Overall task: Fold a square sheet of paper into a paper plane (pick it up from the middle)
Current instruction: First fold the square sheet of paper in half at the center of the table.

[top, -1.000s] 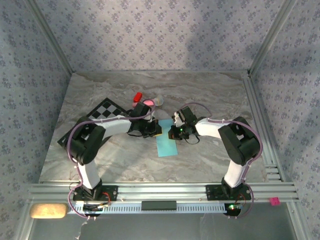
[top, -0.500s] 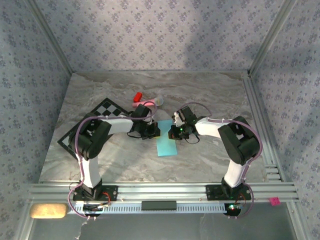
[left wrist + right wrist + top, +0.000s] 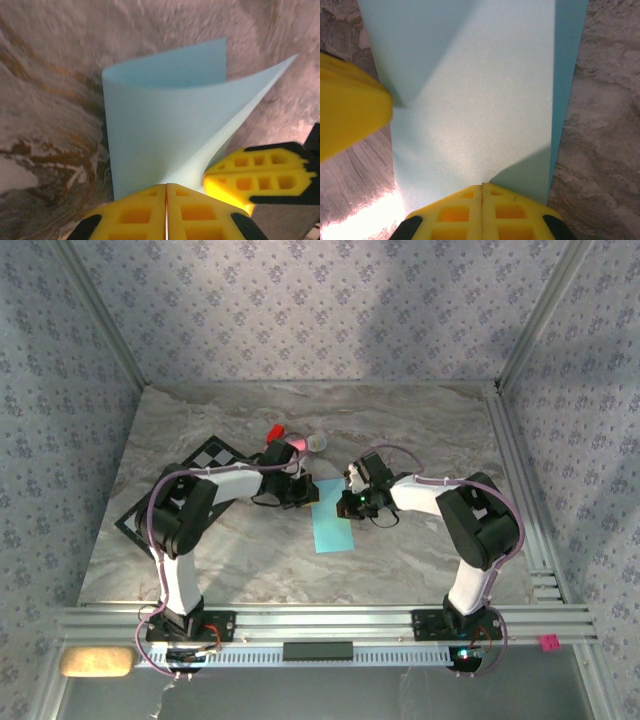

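Marble-patterned table carries the work. The black-and-white checkered mat lies well to the left and plays no part.

The square sheet of paper, light blue, lies at mid-table, doubled into a narrow strip. Its long axis runs from the far side toward the arm bases, leaning slightly. Both arms reach the middle part of the strip. The left gripper is at the left long edge and the right gripper at the right long edge. The strip therefore lies between them, and neither arm is appreciably nearer.

In the left wrist view, the paper extends directly ahead of the slightly open fingertips. Its upper layer stands up off the lower one rather than lying flat. In the right wrist view, the strip runs lengthwise straight ahead of the fingertips.

Jaw state: the right pair is clenched, the left pair slightly open. Whether either pinches a paper edge cannot be determined.

Judgement: the raised layer needs pressing flat along the long axis before any further fold. No dart shape is formed yet.
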### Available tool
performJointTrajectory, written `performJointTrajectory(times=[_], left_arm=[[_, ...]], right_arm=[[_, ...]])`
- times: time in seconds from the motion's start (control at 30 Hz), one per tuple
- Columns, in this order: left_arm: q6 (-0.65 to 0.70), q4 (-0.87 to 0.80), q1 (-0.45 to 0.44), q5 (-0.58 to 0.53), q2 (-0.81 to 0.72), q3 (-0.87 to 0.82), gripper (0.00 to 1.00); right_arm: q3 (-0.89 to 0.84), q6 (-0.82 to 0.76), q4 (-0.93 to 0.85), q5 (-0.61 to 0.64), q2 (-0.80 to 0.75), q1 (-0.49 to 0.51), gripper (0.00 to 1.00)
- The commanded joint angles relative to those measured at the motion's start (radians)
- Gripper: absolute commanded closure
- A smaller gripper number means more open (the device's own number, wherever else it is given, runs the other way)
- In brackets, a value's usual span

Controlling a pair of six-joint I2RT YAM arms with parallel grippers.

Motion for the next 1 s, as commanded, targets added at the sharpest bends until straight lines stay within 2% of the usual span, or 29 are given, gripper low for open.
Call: performJointTrajectory(times=[0.0, 0.3, 0.7, 0.97], left_arm=[[0.023, -0.022, 0.016, 0.028, 0.034, 0.034, 0.91], [0.018, -0.011, 0.021, -0.009, 0.084, -0.017, 0.91], [0.030, -0.055, 0.027, 0.035, 0.041, 0.087, 0.89], [0.028, -0.054, 0.047, 0.028, 0.116, 0.111, 0.90]], right_arm=[[-0.067, 0.009, -0.210, 0.124, 0.081, 0.000, 1.00], [-0.077, 0.009, -0.210, 0.130, 0.087, 0.001, 1.00], [-0.075, 0.005, -0.219, 0.135, 0.077, 0.001, 1.00], [-0.077, 0.007, -0.218, 0.136, 0.081, 0.000, 1.00]])
